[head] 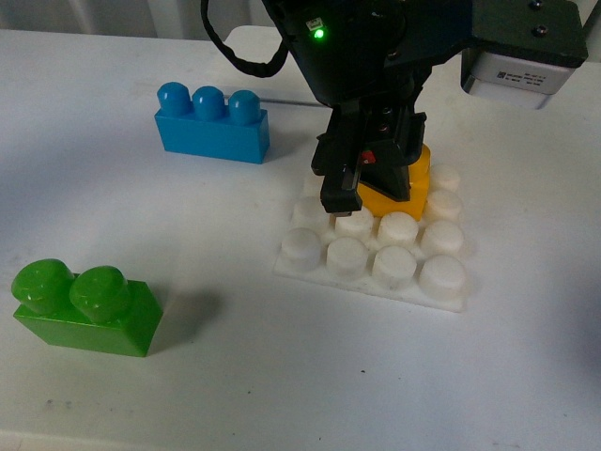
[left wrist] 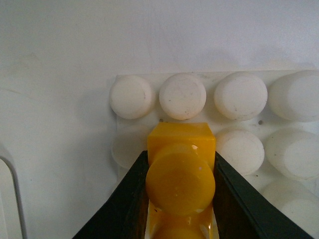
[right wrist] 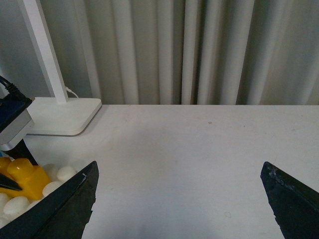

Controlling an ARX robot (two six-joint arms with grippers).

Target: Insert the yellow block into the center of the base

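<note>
Fingers of the left gripper [head: 366,188] were clamped on the yellow block [head: 420,178], one on each side, holding it down among the studs near the middle of the base [head: 394,266]. Whether it was pressed fully home, I couldn't tell. Right gripper [right wrist: 179,169] hung over the bench [right wrist: 199,139], spread wide, gripping nothing. Blue brick [head: 214,132] sat behind and left of the base, green brick [head: 84,310] nearer, well apart.

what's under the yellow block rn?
The base lies under the yellow block, which the left gripper holds. The studs directly beneath are covered, so whether the block is seated cannot be seen.
</note>
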